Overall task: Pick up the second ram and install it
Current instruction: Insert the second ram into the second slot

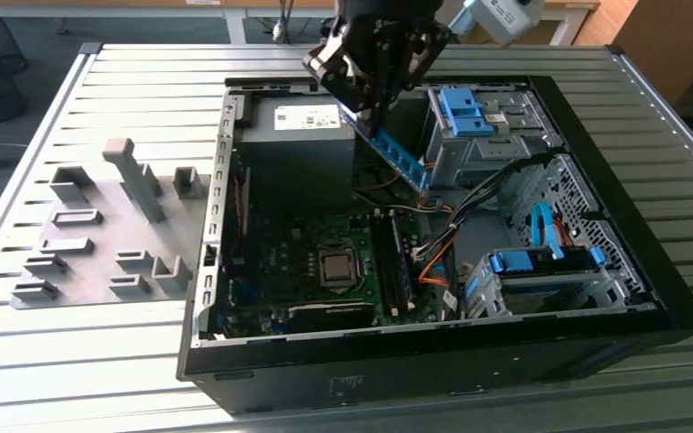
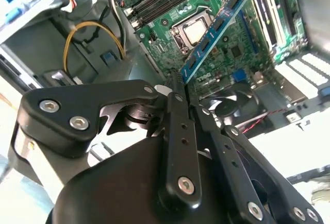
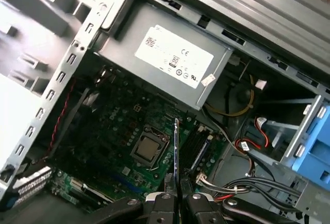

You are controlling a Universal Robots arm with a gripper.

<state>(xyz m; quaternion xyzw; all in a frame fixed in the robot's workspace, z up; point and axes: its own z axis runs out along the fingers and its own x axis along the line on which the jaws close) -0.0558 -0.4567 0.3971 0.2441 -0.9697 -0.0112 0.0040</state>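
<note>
Exterior view: second ram is held in the air, tilted, above the open computer case, pinched at its upper end by the gripper. Motherboard and its memory slots lie below it.

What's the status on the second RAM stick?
Gripper shut on thin blue-green RAM stick. Stick held above open black computer case, not seated. Nothing blocking.
</note>
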